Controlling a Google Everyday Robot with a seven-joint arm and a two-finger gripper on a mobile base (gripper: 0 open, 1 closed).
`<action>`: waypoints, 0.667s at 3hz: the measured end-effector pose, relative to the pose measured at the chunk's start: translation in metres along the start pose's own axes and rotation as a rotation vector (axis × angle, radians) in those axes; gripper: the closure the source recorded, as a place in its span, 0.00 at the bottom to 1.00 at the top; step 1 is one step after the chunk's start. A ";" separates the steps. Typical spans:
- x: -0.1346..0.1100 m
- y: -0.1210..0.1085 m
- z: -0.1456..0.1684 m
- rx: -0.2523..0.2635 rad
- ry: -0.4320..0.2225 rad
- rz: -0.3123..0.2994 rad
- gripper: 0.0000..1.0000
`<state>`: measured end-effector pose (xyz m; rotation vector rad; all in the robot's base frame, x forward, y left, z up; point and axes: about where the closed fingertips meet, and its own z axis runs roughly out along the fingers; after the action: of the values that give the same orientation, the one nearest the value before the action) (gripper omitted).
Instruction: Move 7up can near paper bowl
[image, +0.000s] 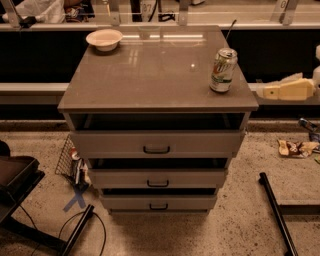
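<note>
The 7up can stands upright at the front right corner of the cabinet top, well apart from the paper bowl at back left; the gripper hangs beyond the cabinet's right edge, the can leftward of it, whether open or closed I cannot tell.

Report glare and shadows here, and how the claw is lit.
Camera view: strip glare crosses the back of the cabinet top, right of the paper bowl; a small hot spot lies left of the 7up can; the gap above the top drawer is in deep shadow; the claw, right of the cabinet, shows pale against dark.
</note>
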<state>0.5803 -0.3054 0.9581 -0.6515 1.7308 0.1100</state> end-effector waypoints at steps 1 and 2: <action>-0.007 -0.017 0.002 0.073 -0.021 -0.002 0.00; -0.007 -0.007 0.018 0.038 -0.041 0.049 0.00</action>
<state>0.5998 -0.3015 0.9612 -0.5755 1.7052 0.1233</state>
